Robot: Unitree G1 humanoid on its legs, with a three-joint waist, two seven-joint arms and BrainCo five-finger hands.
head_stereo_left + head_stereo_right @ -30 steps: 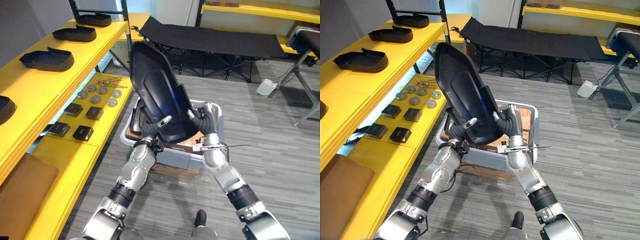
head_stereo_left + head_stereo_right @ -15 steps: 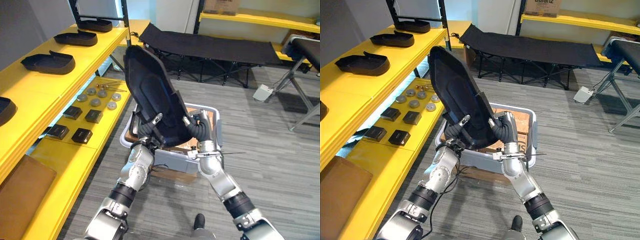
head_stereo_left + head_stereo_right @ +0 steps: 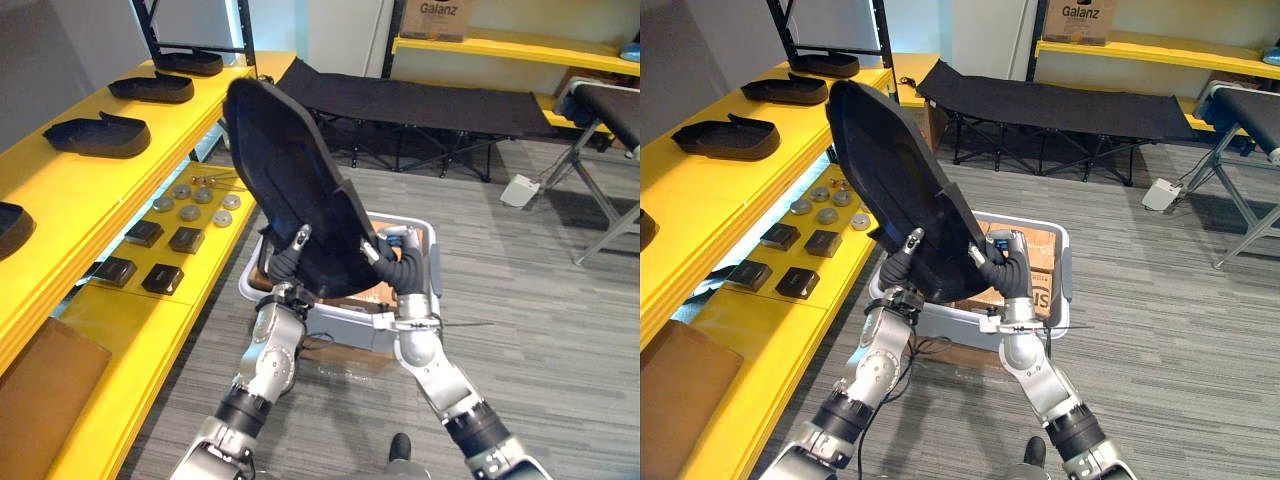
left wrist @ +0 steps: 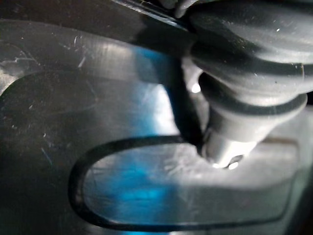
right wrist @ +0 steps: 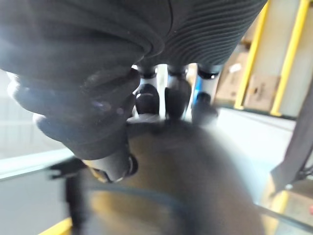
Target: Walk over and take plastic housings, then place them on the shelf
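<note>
Housing point(image 3: 285, 185) is hanging above the grey bin point(image 3: 340, 325), tip leaning toward 11 o'clock. Left hand point(image 3: 288, 265) and right hand point(image 3: 398, 268) are both clamping its bottom edge. Probably light, stiff, slick, so I'm guessing rim grips.

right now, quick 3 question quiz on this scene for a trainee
1. True or false: the black housing lies flat on the yellow shelf.
2. What stands on the floor under the housing? A) grey bin; B) ladder; C) chair.
3. Which hands hold the housing?
Key: 1 false, it is held up, tilted; 2 A; 3 both, left hand and right hand, curled on its lower end.
</note>
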